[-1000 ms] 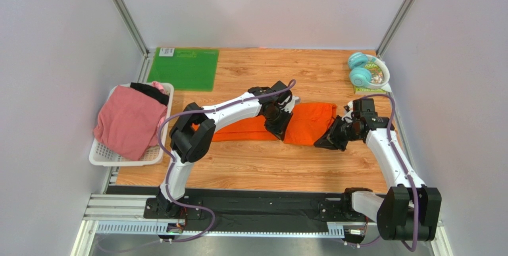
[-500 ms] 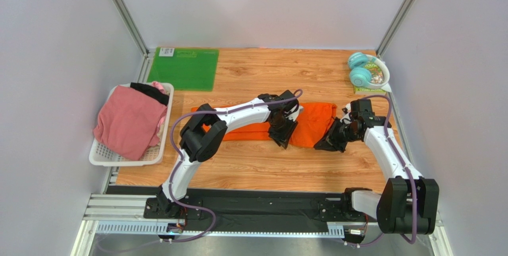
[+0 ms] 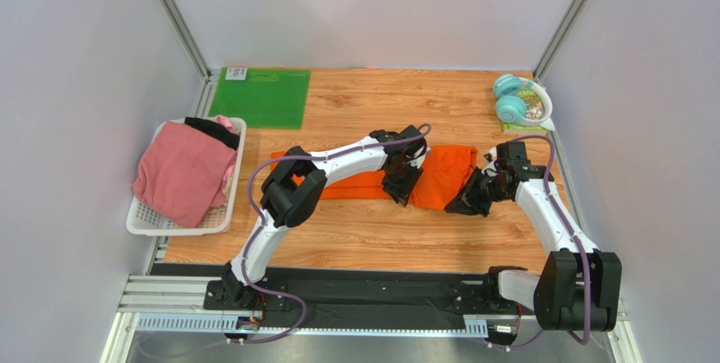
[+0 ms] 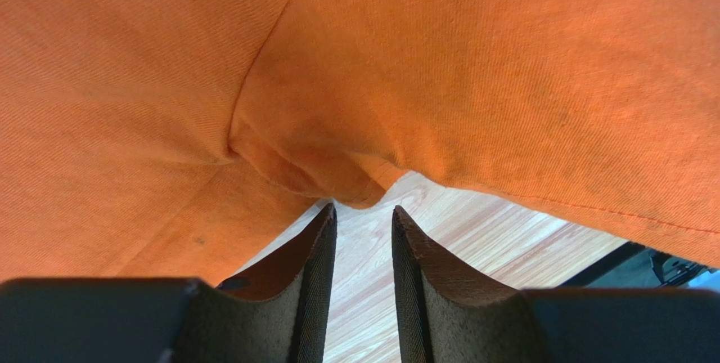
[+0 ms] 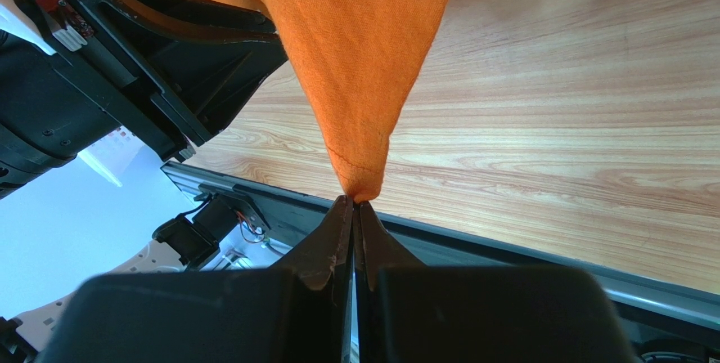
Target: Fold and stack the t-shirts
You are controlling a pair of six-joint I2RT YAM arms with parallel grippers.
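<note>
Three t-shirts: orange (image 3: 448, 174) on table (image 3: 380, 101), pink (image 3: 182, 173) and black (image 3: 211, 131) in basket (image 3: 139, 220).

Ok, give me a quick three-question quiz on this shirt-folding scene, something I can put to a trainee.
1. True or false: the right end effector is closed on a corner of the orange t-shirt.
2. Where does the pink t-shirt lie? A: in the white basket. B: spread flat on the wood. C: held up in the air.
3. Fill the gap: the flat mat beyond the basket is coloured ___.

Key: 1 true; 2 A; 3 green.
</note>
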